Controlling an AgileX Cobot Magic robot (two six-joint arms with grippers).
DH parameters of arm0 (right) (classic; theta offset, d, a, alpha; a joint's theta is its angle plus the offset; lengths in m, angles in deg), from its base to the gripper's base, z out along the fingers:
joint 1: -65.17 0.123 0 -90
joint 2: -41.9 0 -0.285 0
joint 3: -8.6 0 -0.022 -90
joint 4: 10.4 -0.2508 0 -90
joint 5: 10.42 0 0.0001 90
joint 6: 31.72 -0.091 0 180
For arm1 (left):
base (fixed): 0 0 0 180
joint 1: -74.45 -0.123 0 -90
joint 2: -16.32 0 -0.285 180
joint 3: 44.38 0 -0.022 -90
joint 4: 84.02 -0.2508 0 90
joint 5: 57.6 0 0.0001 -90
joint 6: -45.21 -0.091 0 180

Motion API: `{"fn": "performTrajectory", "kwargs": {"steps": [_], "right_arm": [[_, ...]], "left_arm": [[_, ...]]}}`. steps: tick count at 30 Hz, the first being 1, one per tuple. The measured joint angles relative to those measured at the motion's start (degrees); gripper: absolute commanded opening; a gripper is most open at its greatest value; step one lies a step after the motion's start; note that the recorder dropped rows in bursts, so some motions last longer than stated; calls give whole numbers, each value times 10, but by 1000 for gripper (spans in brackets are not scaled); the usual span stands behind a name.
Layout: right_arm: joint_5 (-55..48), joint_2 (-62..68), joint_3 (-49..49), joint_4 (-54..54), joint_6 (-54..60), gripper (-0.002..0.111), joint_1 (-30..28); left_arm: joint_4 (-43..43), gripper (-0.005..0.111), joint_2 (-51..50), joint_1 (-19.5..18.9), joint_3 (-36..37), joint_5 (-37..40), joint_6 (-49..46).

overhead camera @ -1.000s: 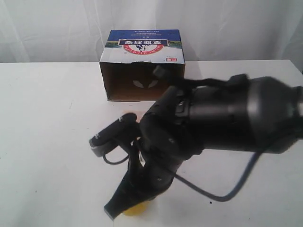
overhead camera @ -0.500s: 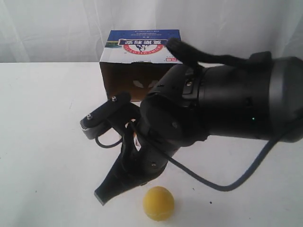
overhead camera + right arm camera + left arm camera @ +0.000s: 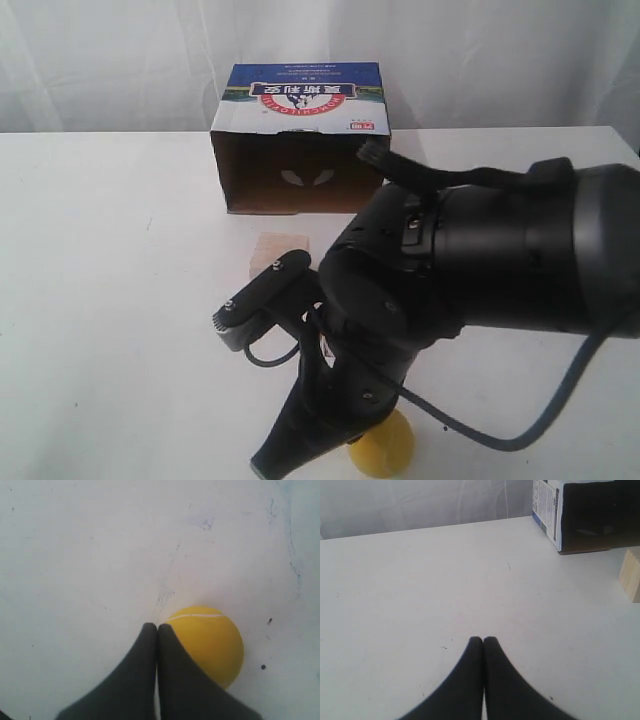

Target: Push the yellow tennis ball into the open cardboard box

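The yellow tennis ball [image 3: 388, 449] lies on the white table at the near edge of the exterior view, partly hidden behind my right arm. In the right wrist view the yellow tennis ball [image 3: 214, 641] sits right against the side of my shut right gripper [image 3: 157, 626], not between the fingers. That right gripper [image 3: 266, 468] points down toward the table. The open cardboard box [image 3: 300, 140] stands at the back with its dark opening facing forward. My left gripper [image 3: 483, 639] is shut and empty over bare table, with the cardboard box [image 3: 587, 515] far ahead of it.
A pale wooden cube [image 3: 280, 249] rests on the table between the box and the right arm; the wooden cube [image 3: 631, 575] also shows in the left wrist view. The bulky black right arm [image 3: 480, 260] fills much of the exterior view. White curtains hang behind.
The right arm lifted and then came down again closer to the camera. The ball, first mostly hidden under the gripper, has shifted to the right along the near table edge.
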Motion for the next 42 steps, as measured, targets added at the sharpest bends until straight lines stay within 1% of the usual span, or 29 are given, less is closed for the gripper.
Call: {"fn": "performTrajectory", "kwargs": {"steps": [3, 10, 15, 20, 26, 31, 35, 42], "right_arm": [[-19, -16, 0, 0, 0, 0, -7], [-113, -53, 1, 31, 0, 0, -24], [-123, -78, 37, 31, 0, 0, -27], [-96, -78, 91, 21, -6, 0, -28], [-83, -78, 126, 17, -9, 0, -59], [-77, -80, 132, 18, -9, 0, -73], [-44, -81, 132, 19, -9, 0, -82], [-11, -68, 132, 52, -9, 0, -112]], "left_arm": [[0, 0, 0, 0, 0, 0, 0], [0, 0, 0, 0, 0, 0, 0], [0, 0, 0, 0, 0, 0, 0], [0, 0, 0, 0, 0, 0, 0], [0, 0, 0, 0, 0, 0, 0], [0, 0, 0, 0, 0, 0, 0], [0, 0, 0, 0, 0, 0, 0], [0, 0, 0, 0, 0, 0, 0]]}}
